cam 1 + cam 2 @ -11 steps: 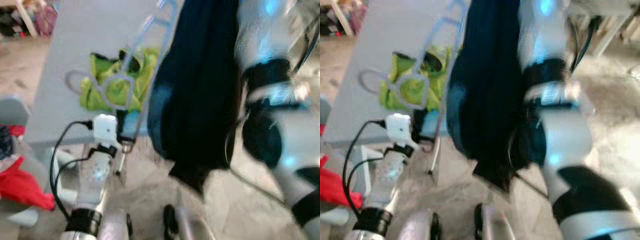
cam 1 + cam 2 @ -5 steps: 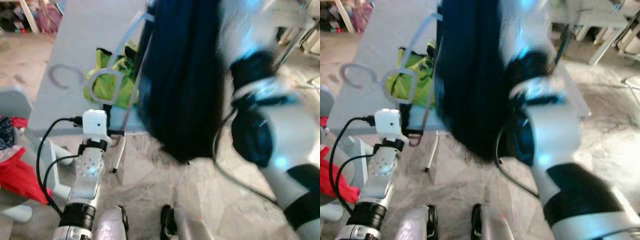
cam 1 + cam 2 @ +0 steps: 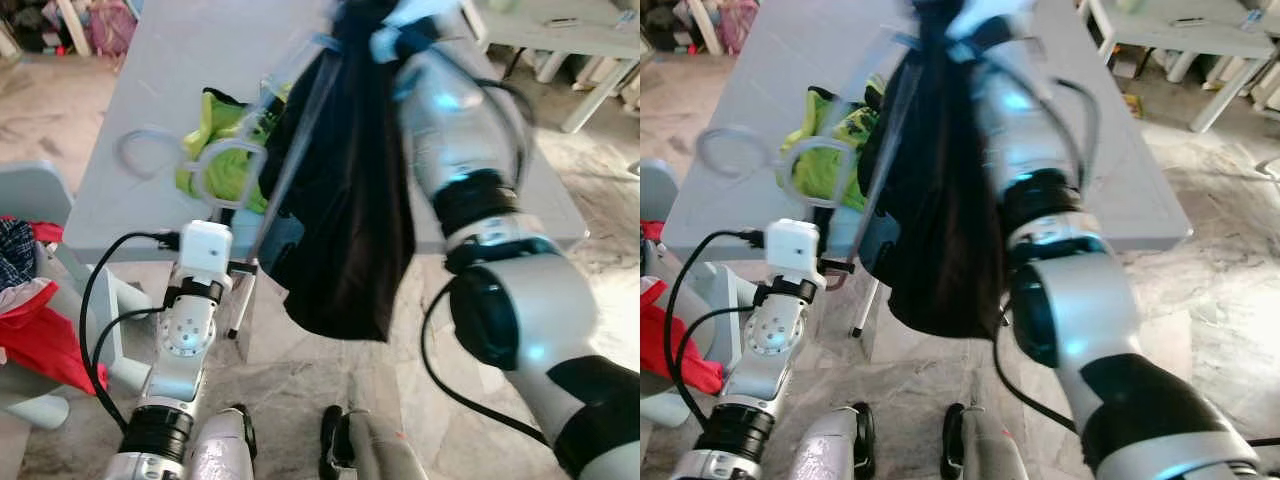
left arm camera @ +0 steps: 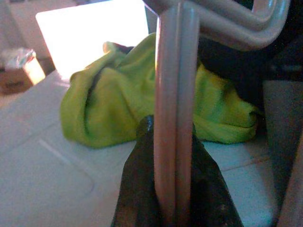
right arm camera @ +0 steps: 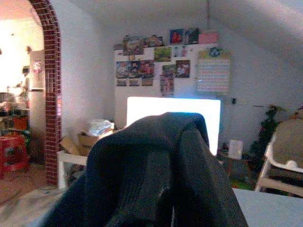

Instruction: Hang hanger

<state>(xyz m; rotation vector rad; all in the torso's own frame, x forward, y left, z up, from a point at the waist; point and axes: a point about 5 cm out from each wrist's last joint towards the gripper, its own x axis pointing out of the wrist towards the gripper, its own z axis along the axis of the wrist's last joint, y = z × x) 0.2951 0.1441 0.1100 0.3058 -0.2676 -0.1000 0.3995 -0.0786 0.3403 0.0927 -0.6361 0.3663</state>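
My left gripper (image 3: pixel 226 207) is shut on the neck of a pale plastic hanger (image 3: pixel 232 172), held over the front edge of the grey table (image 3: pixel 170 60). In the left wrist view the black fingers (image 4: pixel 142 189) clamp the hanger's double bar (image 4: pixel 174 118). The hanger's hook (image 3: pixel 142 152) points left, and its arms slant up to the right against a dark navy garment (image 3: pixel 345 200). That garment hangs from my right gripper (image 3: pixel 362 18), shut on its top, and it drapes over the fingers (image 5: pixel 156 161). A lime green garment (image 3: pixel 215 125) lies on the table behind the hanger.
At my left a red cloth (image 3: pixel 40 345) lies over a grey seat (image 3: pixel 35 200). A table leg (image 3: pixel 240 310) stands just ahead of my feet (image 3: pixel 335 450). A white table (image 3: pixel 560 30) stands at the back right on the stone floor.
The camera has shifted and the blur has eased. My right arm has brought the dark garment lower and towards the hanger's upper end. The left gripper keeps its hold on the hanger.
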